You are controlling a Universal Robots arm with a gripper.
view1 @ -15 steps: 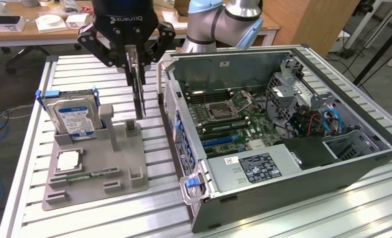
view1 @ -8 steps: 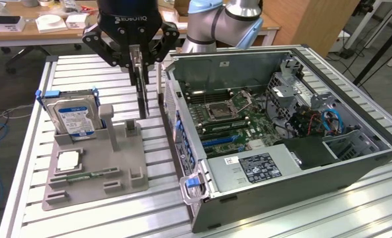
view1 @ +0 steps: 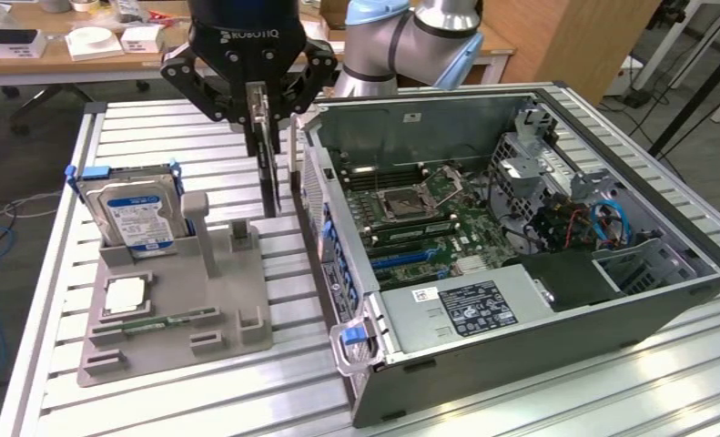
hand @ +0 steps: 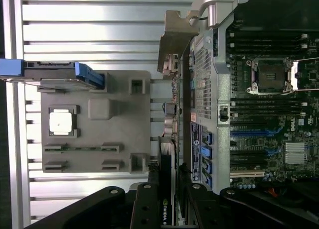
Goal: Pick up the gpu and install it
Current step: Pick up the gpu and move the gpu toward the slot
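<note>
Nearest you, the grey holder (view1: 171, 314) sits on the bench (view1: 554, 405) beside the open case (view1: 518, 282), with the drive (view1: 135, 214) standing at the holder's far end. Beyond that, your tool (view1: 260, 109) is partly closed, pinching the gpu (view1: 266, 173), which hangs upright between holder and case.

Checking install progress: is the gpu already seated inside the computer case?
No, the gpu hangs edge-down in the gripper, outside the computer case beside its wall.

Hard drive (view1: 135, 214) in grey holder (view1: 232, 319)
</note>
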